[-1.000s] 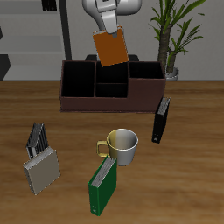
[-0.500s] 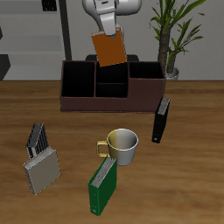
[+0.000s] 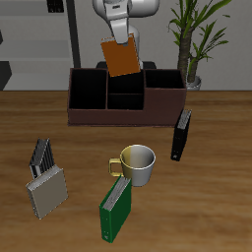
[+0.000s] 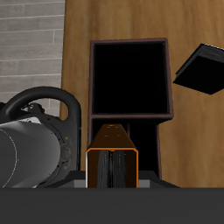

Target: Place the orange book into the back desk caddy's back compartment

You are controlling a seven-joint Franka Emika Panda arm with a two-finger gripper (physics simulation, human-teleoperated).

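The exterior view looks down from in front, well back, across the whole wooden surface [image 3: 30,118]. The wrist view rides close on the tool, facing down. Both share the wide reddish-brown wooden caddy [image 3: 98,114] [image 4: 166,131] and, probably, the slim upright black book [image 3: 181,136] [image 4: 208,72].

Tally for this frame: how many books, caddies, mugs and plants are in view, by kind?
Books: 5, orange book held by the gripper, green book, black book, light grey book, dark grey book
Desk caddies: 1, back desk caddy
Mugs: 1
Plants: 1
Total: 8
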